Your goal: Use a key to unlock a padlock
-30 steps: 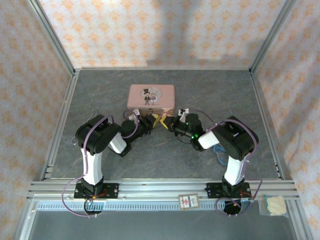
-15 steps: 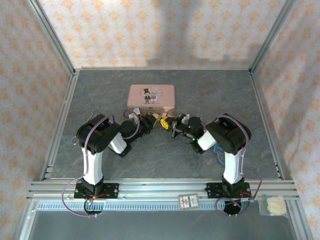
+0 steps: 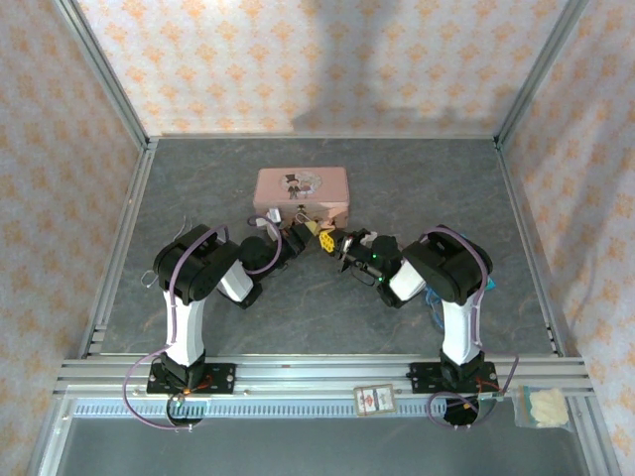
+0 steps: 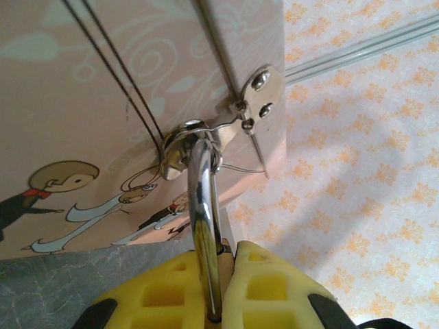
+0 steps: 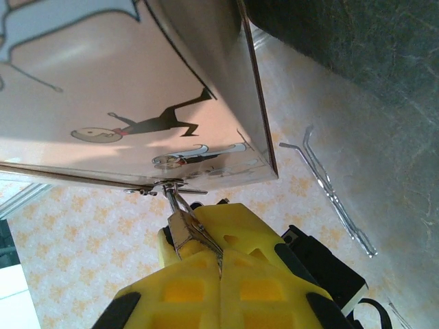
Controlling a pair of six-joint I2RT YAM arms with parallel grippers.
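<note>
A small brass padlock [image 5: 180,230] hangs by its silvery shackle [image 4: 201,199] from the hasp [image 4: 185,147] of the pink illustrated tin [image 3: 301,186]. My left gripper [image 4: 226,250] is shut on the padlock's shackle, which rises out between its yellow fingers. My right gripper [image 5: 221,259] is shut on the key [image 5: 206,238], whose blade reaches the padlock's underside. In the top view the left gripper [image 3: 306,234] and right gripper [image 3: 329,241] meet just in front of the tin.
A bent silvery wire [image 5: 329,185] lies on the grey floor to the left of the tin. Patterned walls and aluminium frame rails [image 3: 124,248] enclose the table. A small card [image 3: 373,399] and a plastic bag [image 3: 541,407] sit on the near rail.
The right arm has barely moved, but its gripper has turned. The tin has barely moved. The left arm has barely moved.
</note>
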